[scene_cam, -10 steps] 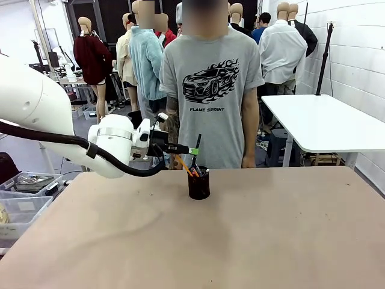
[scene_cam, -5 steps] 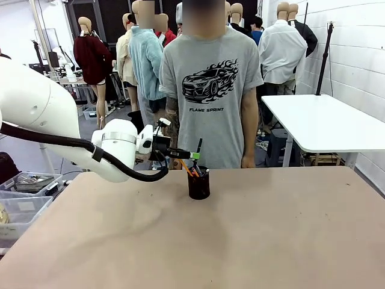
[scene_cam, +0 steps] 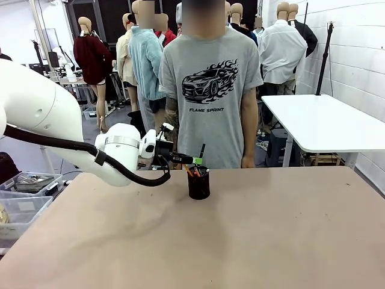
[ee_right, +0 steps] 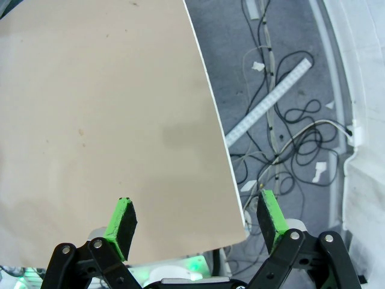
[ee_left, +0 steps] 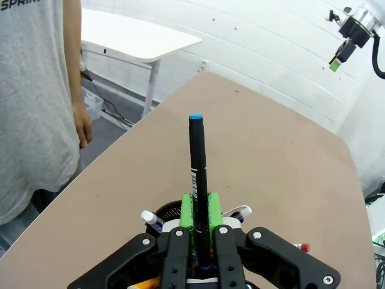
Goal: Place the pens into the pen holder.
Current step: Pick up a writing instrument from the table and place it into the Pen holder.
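The black pen holder (scene_cam: 198, 184) stands on the table near its far edge. My left gripper (scene_cam: 196, 159) hovers just above it, shut on a dark pen (scene_cam: 201, 152) that stands nearly upright. In the left wrist view the dark pen (ee_left: 197, 162) with its blue end rises between the green pads (ee_left: 186, 212), over the pen holder's rim (ee_left: 170, 210). An orange pen (scene_cam: 188, 170) leans in the holder, and a white pen end (ee_left: 149, 218) pokes out. My right gripper (ee_right: 197, 220) is open with nothing between its fingers, above a table edge.
A person in a grey T-shirt (scene_cam: 210, 90) stands at the far side, just behind the holder, one hand (ee_left: 84, 129) hanging by the table edge. A white table (scene_cam: 325, 120) is at the back right. Cables (ee_right: 283, 120) lie on the floor.
My left gripper has come down and slightly right with the dark pen, bringing it closer to the holder. The right gripper has stayed open.
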